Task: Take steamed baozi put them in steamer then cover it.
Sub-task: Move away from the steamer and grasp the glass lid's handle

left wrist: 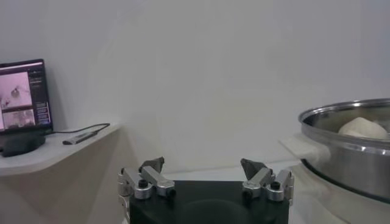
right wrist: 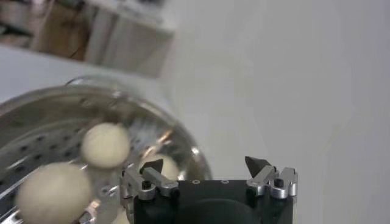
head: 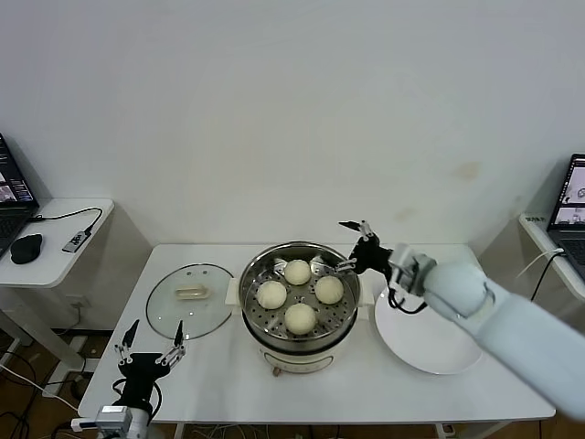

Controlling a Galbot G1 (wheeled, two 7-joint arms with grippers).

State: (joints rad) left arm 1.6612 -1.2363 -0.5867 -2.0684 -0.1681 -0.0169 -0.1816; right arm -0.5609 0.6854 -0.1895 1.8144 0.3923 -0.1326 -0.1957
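Note:
The steel steamer [head: 265, 340] stands mid-table on its cream base, uncovered, with several pale baozi [head: 297, 272] on its perforated tray. The glass cover [head: 189, 299] lies flat on the table to the steamer's left, handle up. My right gripper [head: 349, 247] hangs open and empty just above the steamer's far right rim; its wrist view shows the open jaws [right wrist: 204, 162] over the rim with baozi [right wrist: 105, 145] below. My left gripper [head: 156, 327] is parked open and empty at the table's front left corner, seen as [left wrist: 203, 162] with the steamer [left wrist: 347, 131] off to one side.
A bare white plate [head: 428, 340] lies right of the steamer, under my right forearm. A side desk [head: 55, 247] with a laptop, mouse and cable stands at the left. Another laptop [head: 571, 206] sits at the far right. A wall runs behind the table.

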